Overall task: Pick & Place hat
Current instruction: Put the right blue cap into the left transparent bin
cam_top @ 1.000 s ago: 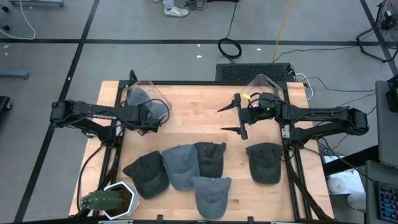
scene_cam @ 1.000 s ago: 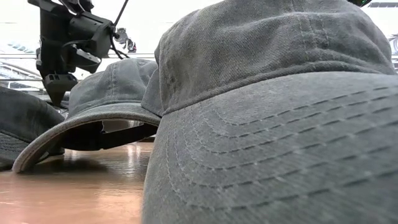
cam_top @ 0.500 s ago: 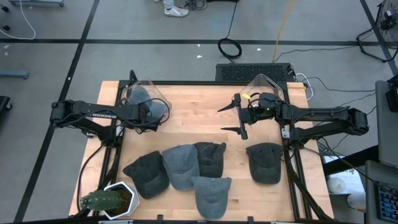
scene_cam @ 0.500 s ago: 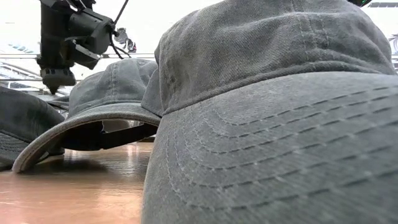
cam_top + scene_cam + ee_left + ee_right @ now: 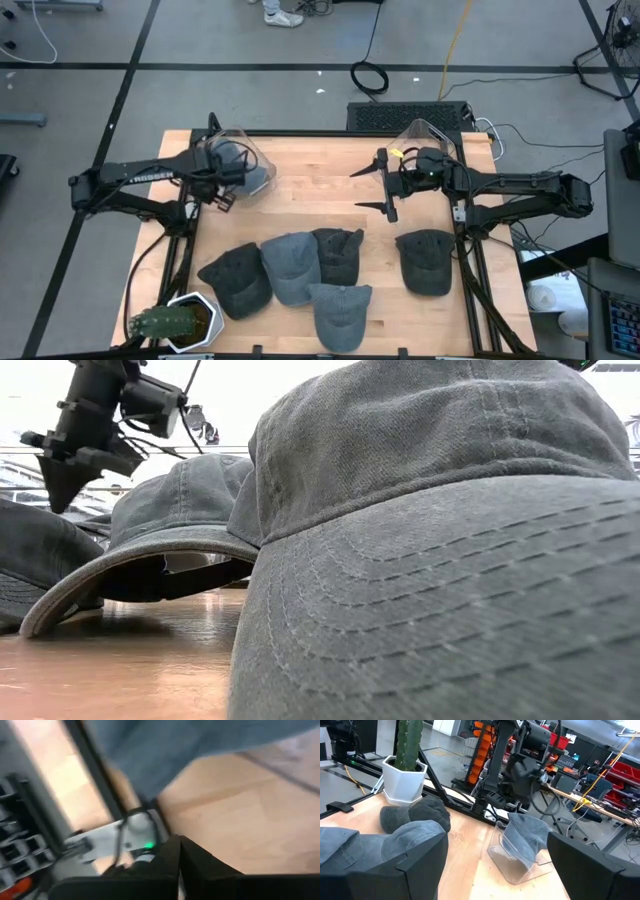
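Observation:
One grey hat (image 5: 238, 158) lies inside a clear container (image 5: 262, 172) at the table's far left; it also shows in the right wrist view, hat (image 5: 526, 831). Several grey hats lie on the near half of the table, among them one (image 5: 236, 281) at the left and one (image 5: 425, 262) at the right. My left gripper (image 5: 222, 195) hangs shut and holds nothing, pointing down just left of the container; its tip (image 5: 60, 472) is clear of the table. My right gripper (image 5: 362, 189) stands open and level at mid-table, touching nothing.
A second clear container (image 5: 420, 135) stands at the far right, behind my right arm. A cactus in a white pot (image 5: 176, 322) sits at the near left corner. Bare wood (image 5: 310, 185) lies between the two arms. One hat's brim (image 5: 430, 610) fills the low view.
My left gripper has drawn back from the clear container toward the table's left edge, risen a little and rolled about its own line. The hat stays in the container.

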Controlling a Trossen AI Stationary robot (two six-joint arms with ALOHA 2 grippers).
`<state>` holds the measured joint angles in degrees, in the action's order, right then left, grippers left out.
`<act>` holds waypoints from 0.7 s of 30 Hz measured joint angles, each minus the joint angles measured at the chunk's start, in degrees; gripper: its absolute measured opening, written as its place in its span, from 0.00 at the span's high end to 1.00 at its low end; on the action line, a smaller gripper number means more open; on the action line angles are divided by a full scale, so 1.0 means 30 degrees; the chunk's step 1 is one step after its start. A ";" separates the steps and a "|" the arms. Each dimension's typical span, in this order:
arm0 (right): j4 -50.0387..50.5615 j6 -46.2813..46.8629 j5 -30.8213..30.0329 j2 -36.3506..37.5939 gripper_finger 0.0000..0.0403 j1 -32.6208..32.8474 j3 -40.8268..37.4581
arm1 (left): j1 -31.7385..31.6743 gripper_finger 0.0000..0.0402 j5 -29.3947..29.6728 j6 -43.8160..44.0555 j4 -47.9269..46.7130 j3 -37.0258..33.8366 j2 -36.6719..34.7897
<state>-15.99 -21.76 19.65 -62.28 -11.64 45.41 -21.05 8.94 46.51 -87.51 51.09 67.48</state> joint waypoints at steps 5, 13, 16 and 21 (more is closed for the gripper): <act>0.0007 -0.0015 0.0019 0.0000 0.18 0.0000 0.0000 | -0.1015 0.99 -0.0257 -0.0626 0.1926 -0.0493 0.0007; 0.0000 -0.0022 0.0012 0.0000 0.18 0.0000 0.0000 | -0.2528 0.99 0.2035 0.0068 0.2457 -0.2048 0.0015; 0.0000 -0.0007 0.0014 0.0000 0.18 0.0000 0.0000 | -0.2817 0.98 0.4233 0.0368 0.3354 -0.2186 0.0000; 0.0000 0.0009 0.0012 0.0000 0.18 0.0000 0.0000 | -0.3061 0.99 0.4681 -0.1517 0.6195 -0.2186 0.0003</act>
<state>-15.99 -21.73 19.68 -62.28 -11.64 45.41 -30.24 22.98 41.96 -68.93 44.53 67.49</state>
